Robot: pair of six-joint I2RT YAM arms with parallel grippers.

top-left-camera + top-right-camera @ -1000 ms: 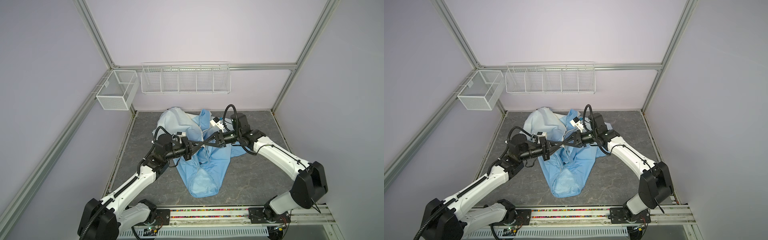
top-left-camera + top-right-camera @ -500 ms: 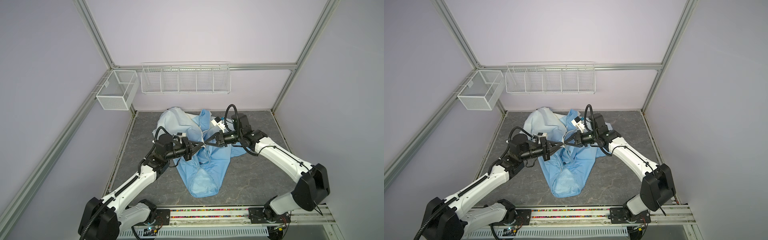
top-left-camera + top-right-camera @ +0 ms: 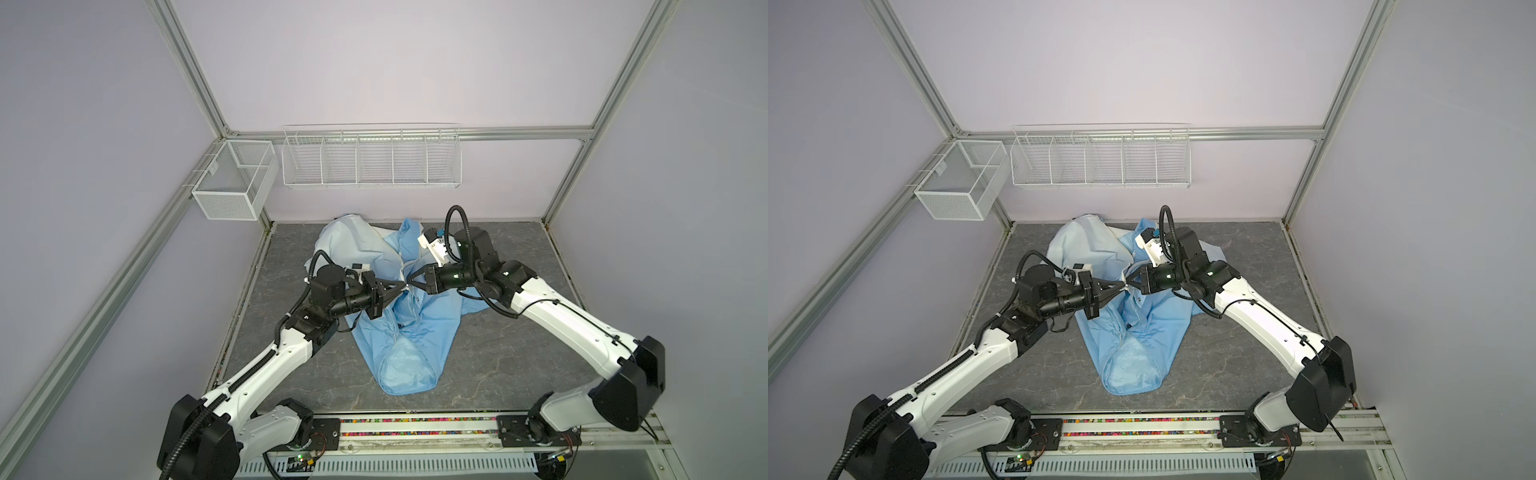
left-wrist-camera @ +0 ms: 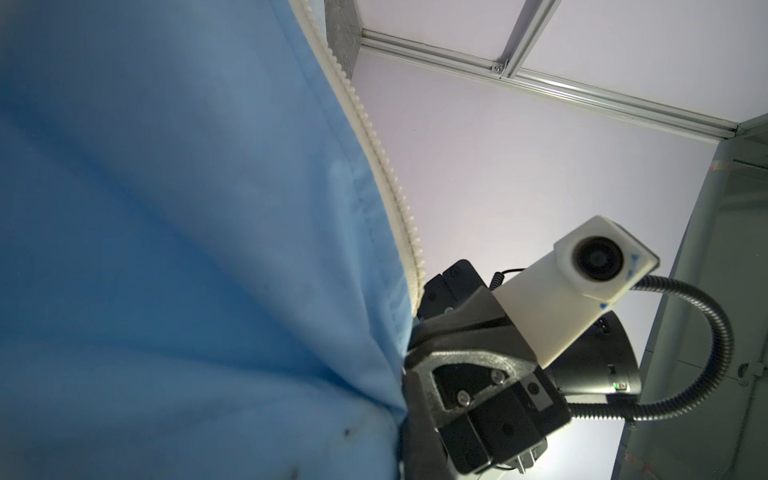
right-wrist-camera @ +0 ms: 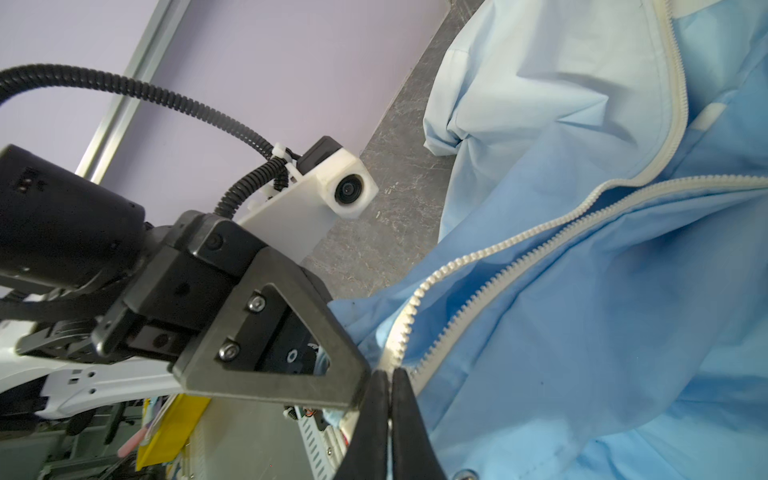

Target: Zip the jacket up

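- The jacket [image 3: 415,332] lay crumpled mid-tabletop [image 3: 498,365], with its narrow end toward 6 o'clock. The two rows of the zipper [image 5: 498,243] stood apart.
- The left end effector [image 3: 400,285] reached in from 9 o'clock. It stayed clamped on the jacket's front edge, as it was a second before.
- The right end effector [image 3: 410,283], coming from 3 o'clock, had been parted and overlapping the left a second earlier. Now it pinched the zipper tape, tip to tip with the left.

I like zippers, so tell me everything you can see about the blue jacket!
The jacket is thin, wrinkly light-blue cloth, paler whitish at its far end, lying crumpled on the grey tabletop. Its white toothed zipper gapes open near the grippers. The left gripper and right gripper pinch it mid-front, tips almost meeting.
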